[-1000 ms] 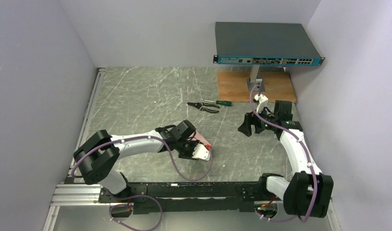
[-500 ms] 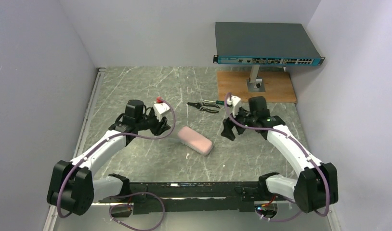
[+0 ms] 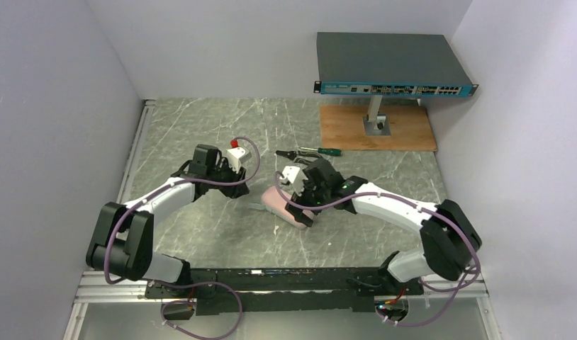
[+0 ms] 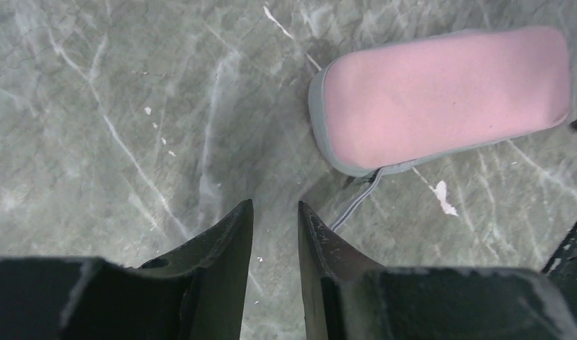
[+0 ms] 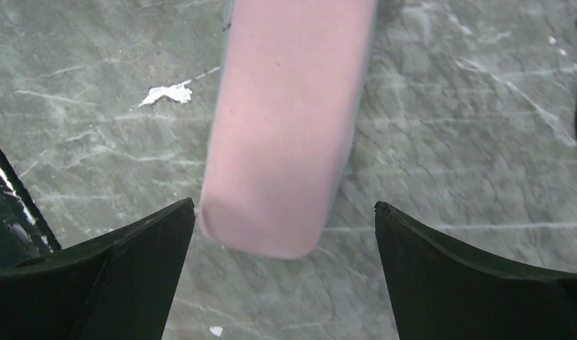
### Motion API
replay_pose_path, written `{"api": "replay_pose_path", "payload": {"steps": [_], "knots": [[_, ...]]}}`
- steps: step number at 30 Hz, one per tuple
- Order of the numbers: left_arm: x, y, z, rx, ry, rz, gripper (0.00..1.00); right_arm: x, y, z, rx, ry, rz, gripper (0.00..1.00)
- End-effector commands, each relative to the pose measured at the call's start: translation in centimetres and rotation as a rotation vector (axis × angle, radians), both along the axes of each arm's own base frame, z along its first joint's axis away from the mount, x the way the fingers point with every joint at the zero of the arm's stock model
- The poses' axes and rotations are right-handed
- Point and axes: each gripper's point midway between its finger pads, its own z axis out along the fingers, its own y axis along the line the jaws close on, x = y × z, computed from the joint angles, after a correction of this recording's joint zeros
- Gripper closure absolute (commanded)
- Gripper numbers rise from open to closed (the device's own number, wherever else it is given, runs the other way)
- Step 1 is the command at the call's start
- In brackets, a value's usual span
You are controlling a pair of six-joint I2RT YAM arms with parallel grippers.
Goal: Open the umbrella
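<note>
The umbrella (image 3: 277, 200) lies folded on the marble table, a pink oblong bundle with a grey edge and a thin grey cord (image 4: 356, 202) trailing from one end. My right gripper (image 3: 308, 211) hovers over its right end with the jaws wide open; in the right wrist view the umbrella (image 5: 286, 127) ends just above the gap of the right gripper (image 5: 284, 207). My left gripper (image 3: 234, 187) stands a little left of the bundle. In the left wrist view the umbrella (image 4: 441, 95) is up and to the right of the left gripper (image 4: 275, 205), whose jaws stand narrowly apart with nothing between them.
Pliers (image 3: 300, 156) lie just behind the umbrella. A wooden board (image 3: 406, 131) at the back right carries a stand with a network switch (image 3: 392, 64). Walls close in the left, back and right. A metal rail (image 3: 133, 163) runs along the table's left edge.
A second ago my left gripper was over the umbrella near the front; it lies free on the table. The right arm has swung left over it, jaws widening. The left gripper has drawn away from it.
</note>
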Motion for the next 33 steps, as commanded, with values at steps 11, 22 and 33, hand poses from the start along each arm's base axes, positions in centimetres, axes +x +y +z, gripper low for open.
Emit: {"api": "replay_pose_path", "payload": {"steps": [11, 22, 33], "knots": [[-1.6, -3.6, -0.8, -0.240, 0.118, -0.057, 0.74, -0.2, 0.9, -3.9, -0.116, 0.023, -0.013, 0.06], [-4.0, -6.0, -0.3, -0.257, -0.155, -0.151, 0.82, -2.0, -2.1, -6.3, -0.160, 0.033, 0.032, 0.43], [-3.8, -7.7, -2.4, -0.118, -0.207, -0.157, 0.70, -2.0, -2.3, -6.1, -0.133, 0.073, 0.045, 0.63]]}}
